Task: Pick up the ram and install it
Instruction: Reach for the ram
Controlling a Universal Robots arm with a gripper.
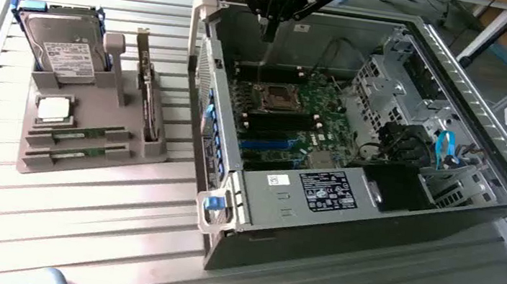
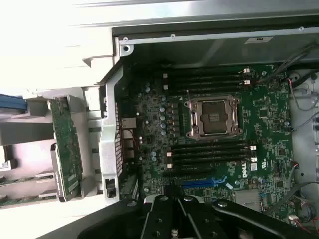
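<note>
Table (image 1: 79, 222): slatted metal; grey tray (image 1: 106, 118) beside open computer case (image 1: 261, 197)
Ram (image 1: 77, 136): two sticks lying in tray
Gripper (image 1: 269, 32): over case's motherboard (image 1: 308, 109); jaws pressed together

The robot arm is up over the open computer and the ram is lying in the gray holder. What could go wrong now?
The gripper hangs with shut fingers above the motherboard. If it drops there, it might hit the bare processor socket. Reaching for the ram, it might clip the upright expansion card, which stands between the open case and the ram.
</note>
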